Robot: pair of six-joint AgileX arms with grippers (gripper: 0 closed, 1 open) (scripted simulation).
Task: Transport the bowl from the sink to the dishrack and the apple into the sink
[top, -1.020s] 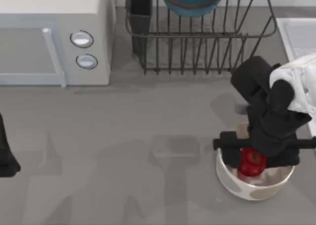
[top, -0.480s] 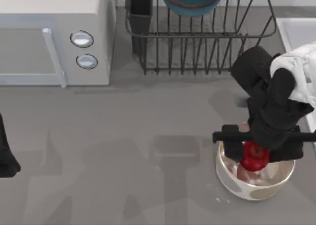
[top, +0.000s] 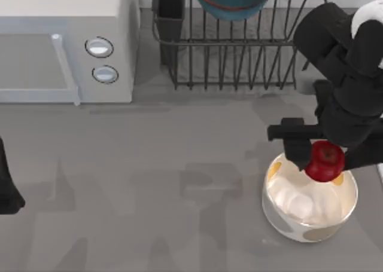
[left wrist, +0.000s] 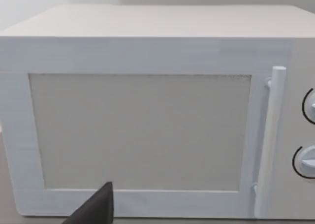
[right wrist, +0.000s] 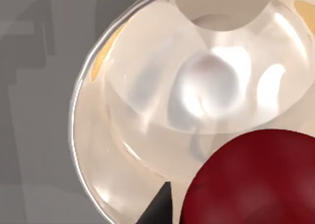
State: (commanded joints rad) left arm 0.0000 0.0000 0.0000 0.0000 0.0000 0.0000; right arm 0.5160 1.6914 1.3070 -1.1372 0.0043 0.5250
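One apple [top: 325, 161] — half hidden, clamped in the right gripper [top: 324, 158] — hangs above the white bowl's [top: 309, 204] far rim.

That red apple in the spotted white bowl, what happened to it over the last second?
The right pincer, shut on the small glossy red apple, lifted it out of the white spotted bowl toward the top view's upper right. Bowl, teal-blue bowl in the dark wire dishrack, and left arm stayed put.

Top cam overhead, wrist cams close – prob. angled
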